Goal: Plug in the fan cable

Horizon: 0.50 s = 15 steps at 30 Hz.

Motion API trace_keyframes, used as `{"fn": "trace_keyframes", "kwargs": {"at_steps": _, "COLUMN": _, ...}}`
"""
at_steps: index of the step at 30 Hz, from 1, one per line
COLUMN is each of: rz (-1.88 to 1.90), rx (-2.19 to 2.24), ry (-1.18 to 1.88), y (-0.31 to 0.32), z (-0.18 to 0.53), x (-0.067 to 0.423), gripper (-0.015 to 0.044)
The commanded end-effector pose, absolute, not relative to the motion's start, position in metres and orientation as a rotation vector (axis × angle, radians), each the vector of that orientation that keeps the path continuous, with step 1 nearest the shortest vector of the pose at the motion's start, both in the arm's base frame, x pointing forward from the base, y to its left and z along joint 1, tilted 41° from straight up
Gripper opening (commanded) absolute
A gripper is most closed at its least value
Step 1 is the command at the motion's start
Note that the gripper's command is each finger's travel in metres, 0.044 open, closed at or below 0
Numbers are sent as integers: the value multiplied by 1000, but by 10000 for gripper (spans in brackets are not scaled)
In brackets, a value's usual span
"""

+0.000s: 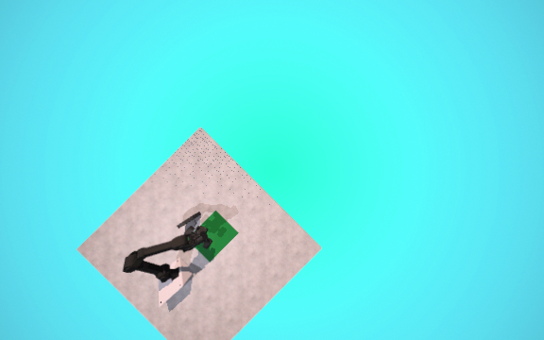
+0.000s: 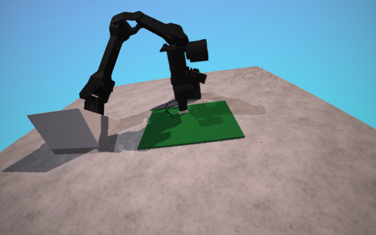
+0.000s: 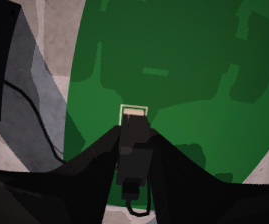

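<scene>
The arm (image 2: 119,52) arches up from its base at nine o'clock, forearm dropping vertically. The gripper (image 2: 183,109) points straight down, fingers clamped on the plug (image 3: 134,141).

No text, label or number can be read on anything shown
</scene>
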State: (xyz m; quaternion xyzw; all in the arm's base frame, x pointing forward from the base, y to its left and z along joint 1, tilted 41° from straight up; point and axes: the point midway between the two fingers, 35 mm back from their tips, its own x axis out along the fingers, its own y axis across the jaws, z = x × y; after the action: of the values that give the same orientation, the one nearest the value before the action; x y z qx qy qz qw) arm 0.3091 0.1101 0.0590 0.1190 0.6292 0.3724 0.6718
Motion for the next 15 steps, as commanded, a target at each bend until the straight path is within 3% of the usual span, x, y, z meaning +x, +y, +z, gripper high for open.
{"fn": "trace_keyframes", "kwargs": {"at_steps": 1, "rz": 843, "rx": 273, "ry": 1420, "y": 114, "z": 56, "x": 308, "gripper": 0}}
{"fn": "trace_keyframes", "kwargs": {"at_steps": 15, "rz": 843, "rx": 273, "ry": 1420, "y": 117, "z": 53, "x": 308, "gripper": 0}}
